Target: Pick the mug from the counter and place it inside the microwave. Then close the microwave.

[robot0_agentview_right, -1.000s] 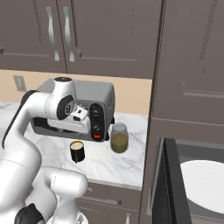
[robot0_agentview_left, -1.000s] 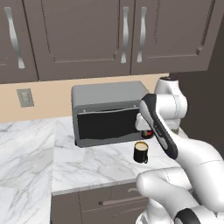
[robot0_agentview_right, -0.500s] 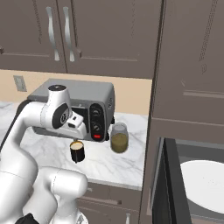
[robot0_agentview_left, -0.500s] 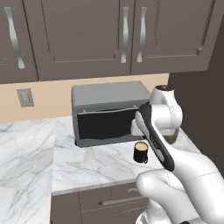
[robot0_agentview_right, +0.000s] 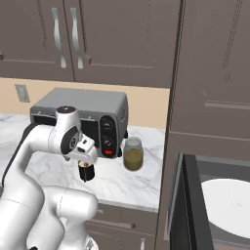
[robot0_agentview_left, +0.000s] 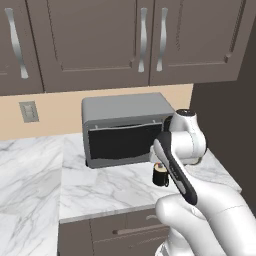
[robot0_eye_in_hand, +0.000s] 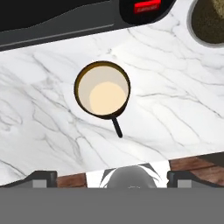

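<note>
The black mug (robot0_eye_in_hand: 103, 89) stands upright on the white marble counter (robot0_eye_in_hand: 175, 96), tan inside, its thin handle pointing toward the counter's front edge. My gripper (robot0_eye_in_hand: 113, 177) hangs straight above it, open, with its fingertips (robot0_eye_in_hand: 43, 176) wide apart and nothing between them. From the base views the mug (robot0_agentview_left: 161, 176) (robot0_agentview_right: 86, 171) sits just under the hand (robot0_agentview_right: 86, 157), in front of the toaster oven's right end. The microwave (robot0_agentview_right: 215, 168) is at the lower right, door (robot0_agentview_right: 189, 205) swung open, white turntable plate (robot0_agentview_right: 228, 200) visible inside.
A silver toaster oven (robot0_agentview_left: 125, 130) (robot0_agentview_right: 80, 114) with knobs and a red button stands right behind the mug. An olive-yellow jar (robot0_agentview_right: 133, 154) (robot0_eye_in_hand: 210, 22) stands to the mug's right. Dark cabinets hang above. The counter's front edge lies close to the mug.
The hand has come down toward the mug, staying above it with the jaws wide. The mug, jar and microwave door have not moved.
</note>
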{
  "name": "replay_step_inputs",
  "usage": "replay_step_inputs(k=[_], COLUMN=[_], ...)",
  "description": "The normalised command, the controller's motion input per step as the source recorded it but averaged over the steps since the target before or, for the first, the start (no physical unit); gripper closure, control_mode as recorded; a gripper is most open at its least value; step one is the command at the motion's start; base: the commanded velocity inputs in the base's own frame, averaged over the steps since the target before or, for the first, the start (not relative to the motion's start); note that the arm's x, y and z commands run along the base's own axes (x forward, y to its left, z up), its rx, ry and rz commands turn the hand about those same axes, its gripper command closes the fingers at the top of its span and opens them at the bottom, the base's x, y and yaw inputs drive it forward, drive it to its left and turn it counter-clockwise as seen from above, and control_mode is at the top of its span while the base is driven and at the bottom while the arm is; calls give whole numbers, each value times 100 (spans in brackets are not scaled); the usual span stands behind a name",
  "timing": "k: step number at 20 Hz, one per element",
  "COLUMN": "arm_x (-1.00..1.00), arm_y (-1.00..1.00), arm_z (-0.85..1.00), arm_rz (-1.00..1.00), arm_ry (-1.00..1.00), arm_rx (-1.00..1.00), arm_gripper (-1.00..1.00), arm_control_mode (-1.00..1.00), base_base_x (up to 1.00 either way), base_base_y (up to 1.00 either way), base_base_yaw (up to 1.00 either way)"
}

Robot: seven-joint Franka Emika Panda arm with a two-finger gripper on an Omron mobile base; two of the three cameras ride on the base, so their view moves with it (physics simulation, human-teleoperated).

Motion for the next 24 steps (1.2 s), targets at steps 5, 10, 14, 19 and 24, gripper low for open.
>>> replay_step_inputs(k=[5,10,14,19,24], arm_x=[0,0,7,11,5], arm_y=[-3,0,0,-11,-6], arm_z=[-17,-10,-2,0,0], arm_rz=[0,1,7,7,6], arm_ry=[0,0,0,0,0], arm_rx=[0,0,0,0,0], arm_gripper=[-100,-100,-100,-100,-100], arm_control_mode=[-100,-100,-100,-100,-100], base_base_x=[0,0,0,0,0], base_base_y=[0,0,0,0,0], base_base_yaw=[0,0,0,0,0])
